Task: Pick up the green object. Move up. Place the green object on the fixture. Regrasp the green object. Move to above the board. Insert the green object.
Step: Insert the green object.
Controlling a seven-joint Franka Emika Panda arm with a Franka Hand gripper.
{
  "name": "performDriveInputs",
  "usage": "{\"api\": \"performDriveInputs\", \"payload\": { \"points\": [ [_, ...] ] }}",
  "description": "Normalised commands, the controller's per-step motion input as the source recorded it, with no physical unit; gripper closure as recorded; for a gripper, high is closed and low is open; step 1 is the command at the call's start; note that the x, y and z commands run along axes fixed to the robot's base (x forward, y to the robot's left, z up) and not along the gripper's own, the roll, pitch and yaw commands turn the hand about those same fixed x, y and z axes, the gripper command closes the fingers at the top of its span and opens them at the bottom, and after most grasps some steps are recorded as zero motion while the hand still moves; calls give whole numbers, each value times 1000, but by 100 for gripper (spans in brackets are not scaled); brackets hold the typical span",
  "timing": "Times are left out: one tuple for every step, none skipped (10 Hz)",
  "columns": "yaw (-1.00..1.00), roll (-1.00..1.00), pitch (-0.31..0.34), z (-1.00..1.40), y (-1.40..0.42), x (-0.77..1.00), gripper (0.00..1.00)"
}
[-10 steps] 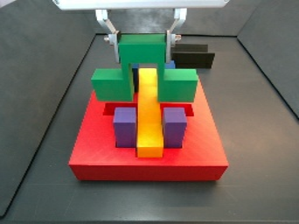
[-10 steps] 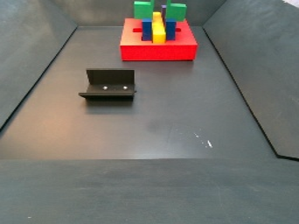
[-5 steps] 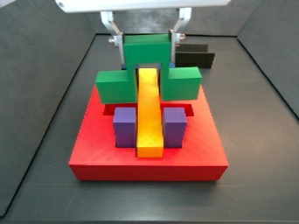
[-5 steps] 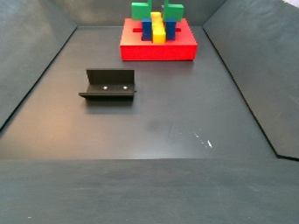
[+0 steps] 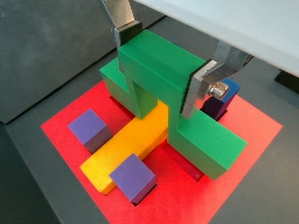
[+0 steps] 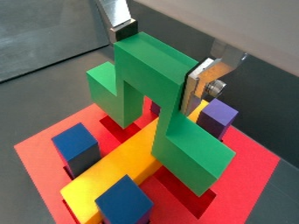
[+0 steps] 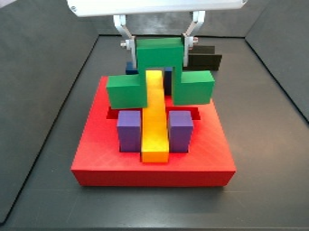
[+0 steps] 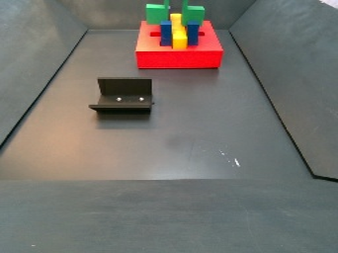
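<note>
The last step, the insertion, looks to be the one in hand. The matte green blocky T-shaped piece [image 7: 160, 77] hangs over the middle of the large flat red slab of a board [image 7: 108, 158], held by its raised centre block between the two flat silver fingers [image 5: 209, 80] of the gripper [image 7: 158, 43]; the jaws are closed narrow on that block, one plate on each flank. In a side view the piece sits at about 12 o'clock from the long yellow bar [image 7: 154, 113], its two green legs dropping either side of the bar's middle. Both wrist views show it straddling the bar, the legs near the red surface; whether they have entered their slots cannot be told. The dark purple blocks [image 7: 128, 127] stand at 9 and 3 o'clock of the bar's near half, and blue blocks [image 6: 76, 146] sit close beside the green legs.

The small black L-shaped fixture [image 8: 123, 95] stands empty on the dark grey worktop [image 8: 185, 148], well apart from the board, at roughly 7 o'clock from it.

The next move probably calls for a straight, slow descent, keeping the legs square to the bar, before the jaws part.
</note>
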Motion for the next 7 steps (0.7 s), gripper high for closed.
{"api": "performDriveInputs", "payload": {
  "points": [
    [0,0,-30,377,0,-114,100],
    [0,0,-17,166,0,-123,100],
    [0,0,-11,0,0,0,100],
    [20,0,-19,-63,0,0,100],
    [26,-6,-26,-129,0,6,100],
    [6,0,-37,-209,0,0,100],
    [14,0,-36,-246,0,0,100]
  ]
}}
